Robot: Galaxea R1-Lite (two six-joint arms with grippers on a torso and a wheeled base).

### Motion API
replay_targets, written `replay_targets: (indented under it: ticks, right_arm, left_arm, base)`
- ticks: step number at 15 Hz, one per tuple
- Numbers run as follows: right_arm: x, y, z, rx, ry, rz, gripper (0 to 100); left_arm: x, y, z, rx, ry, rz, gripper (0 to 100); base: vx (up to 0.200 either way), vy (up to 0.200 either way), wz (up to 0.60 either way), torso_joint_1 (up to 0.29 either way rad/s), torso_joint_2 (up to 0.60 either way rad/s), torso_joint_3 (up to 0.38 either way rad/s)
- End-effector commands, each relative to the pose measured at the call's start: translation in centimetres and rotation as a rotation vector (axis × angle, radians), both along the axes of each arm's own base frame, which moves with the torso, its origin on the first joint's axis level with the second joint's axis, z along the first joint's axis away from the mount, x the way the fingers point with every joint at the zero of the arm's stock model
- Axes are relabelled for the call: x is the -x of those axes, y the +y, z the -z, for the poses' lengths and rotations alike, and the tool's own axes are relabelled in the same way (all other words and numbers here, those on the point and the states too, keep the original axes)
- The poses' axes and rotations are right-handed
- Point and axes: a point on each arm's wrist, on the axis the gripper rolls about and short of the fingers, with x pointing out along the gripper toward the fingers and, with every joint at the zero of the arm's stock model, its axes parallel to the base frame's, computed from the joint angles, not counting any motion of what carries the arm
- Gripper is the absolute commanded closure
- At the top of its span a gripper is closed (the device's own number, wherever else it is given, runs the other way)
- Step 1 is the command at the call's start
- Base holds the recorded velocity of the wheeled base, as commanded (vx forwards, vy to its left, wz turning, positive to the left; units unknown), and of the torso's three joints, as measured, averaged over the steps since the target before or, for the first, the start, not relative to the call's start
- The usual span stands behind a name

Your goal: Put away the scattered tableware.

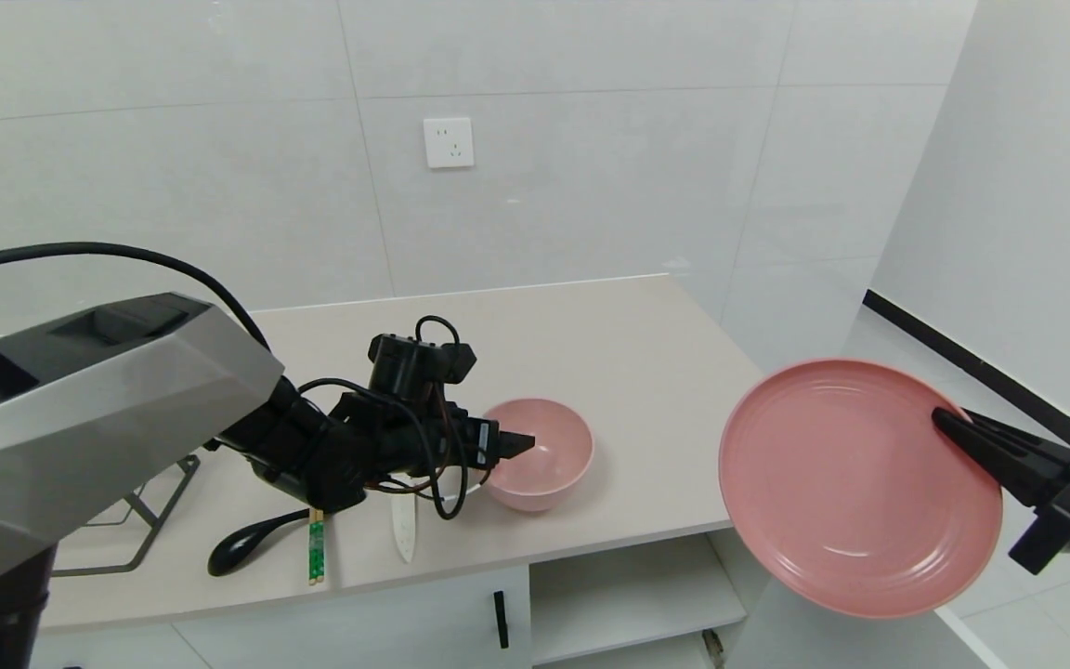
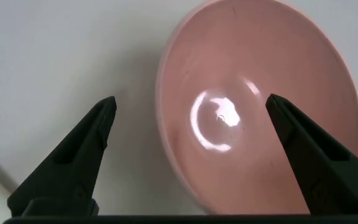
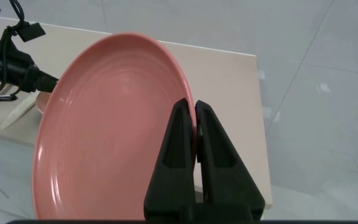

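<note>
Right pincer (image 1: 942,420) holds plate (image 1: 832,492) between beige counter (image 1: 656,372) and white wall (image 1: 1027,204).

A white socket (image 1: 449,142) sits on the tiled wall (image 1: 173,139) above the beige bench (image 1: 656,362). Near the bench's left end stands a dark wire frame (image 1: 163,511), perhaps a rack. Under its front edge, an open shelf (image 1: 632,595).

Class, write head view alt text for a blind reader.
The right end effector grips a pink plate by its rim, in the air beside the counter. On the counter, the left end effector reaches over the rim of a pink bowl.
</note>
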Motion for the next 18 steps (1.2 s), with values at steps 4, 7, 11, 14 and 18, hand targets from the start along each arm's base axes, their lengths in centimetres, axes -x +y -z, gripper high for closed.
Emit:
replay_targets:
  ticks: [4, 7, 11, 14, 18]
  right_arm:
    - [0.0, 0.0, 0.0, 0.0, 0.002, 0.0, 100]
    - [0.0, 0.0, 0.0, 0.0, 0.0, 0.002, 100]
    - [0.0, -0.1, 0.0, 0.0, 0.002, 0.003, 100]
    - [-0.1, 0.0, -0.1, -0.002, -0.002, 0.003, 100]
    - [-0.1, 0.0, -0.1, -0.007, 0.0, 0.004, 100]
  left_arm:
    - [-0.3, -0.6, 1.2, -0.015, 0.017, -0.002, 100]
    - [0.0, -0.3, 1.1, -0.019, 0.015, -0.002, 100]
    - [0.9, 1.3, -2.8, -0.034, -0.122, 0.018, 100]
    - [2.2, 3.0, -6.1, -0.006, -0.246, -0.012, 100]
    - [6.6, 6.4, -8.8, -0.089, -0.353, 0.011, 100]
  base:
    - [0.0, 0.0, 0.0, 0.0, 0.0, 0.0]
    - [0.0, 0.0, 0.0, 0.0, 0.0, 0.0]
    - [0.0, 0.0, 0.0, 0.0, 0.0, 0.0]
    - [0.0, 0.0, 0.0, 0.0, 0.0, 0.0]
    - [0.0, 0.0, 0.0, 0.0, 0.0, 0.0]
